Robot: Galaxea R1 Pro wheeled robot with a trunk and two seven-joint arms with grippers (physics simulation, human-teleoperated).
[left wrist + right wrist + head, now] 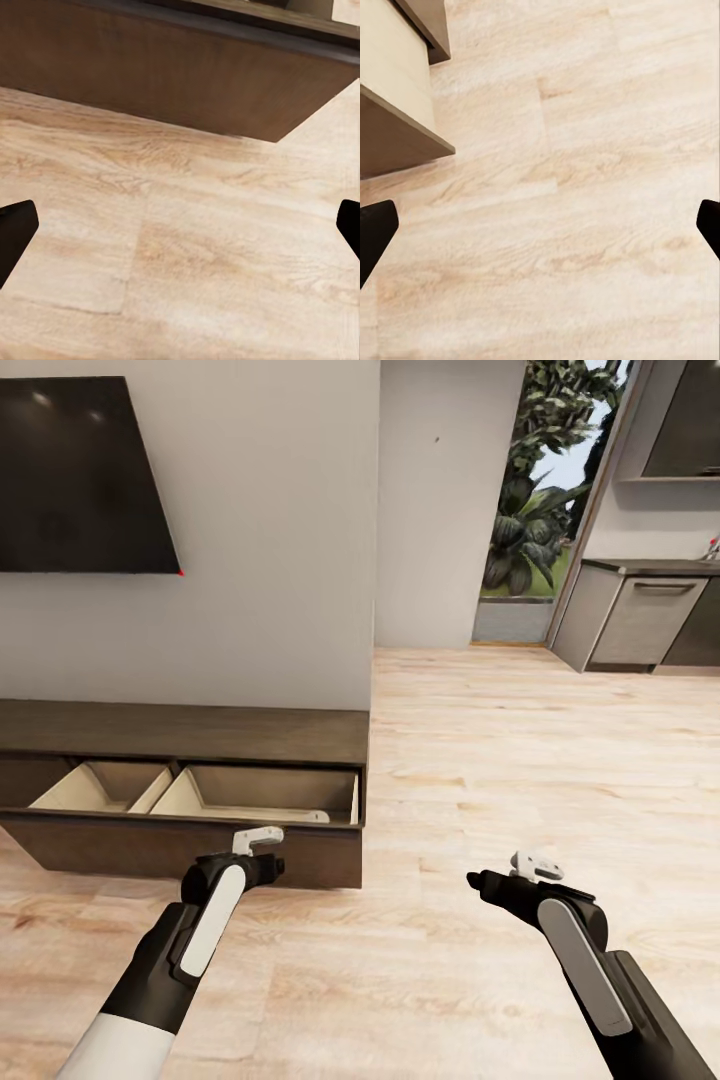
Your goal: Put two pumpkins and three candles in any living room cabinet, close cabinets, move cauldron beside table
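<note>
A: Cabinet (180,735), left half of the head frame, mid-height. Long, low, dark brown, set against the white wall. Its drawer (215,795) is pulled out, pale wood inside, split by slanted dividers. I can see a pale, round-ended object lying in the right-hand part, near the front.

B: Left gripper (258,840)?

A: Lower left, just in front of the drawer's dark front panel; touching or apart, cannot tell. In the left wrist view (180,232) the two dark fingertips (15,232) sit at opposite edges, wide apart, nothing between them but plank floor (187,247), with the cabinet's front face (172,71) across the top.

B: Right gripper (535,863)?

A: Lower right, over bare floor, well apart from the cabinet. Right wrist view (540,232): fingers spread wide again, empty, cabinet corner (397,112) in the upper left.

B: Surroundings?

A: Dark television (80,475) upper left on the wall. Doorway with foliage (530,510) upper right, grey kitchen units (645,615) beside it.
</note>
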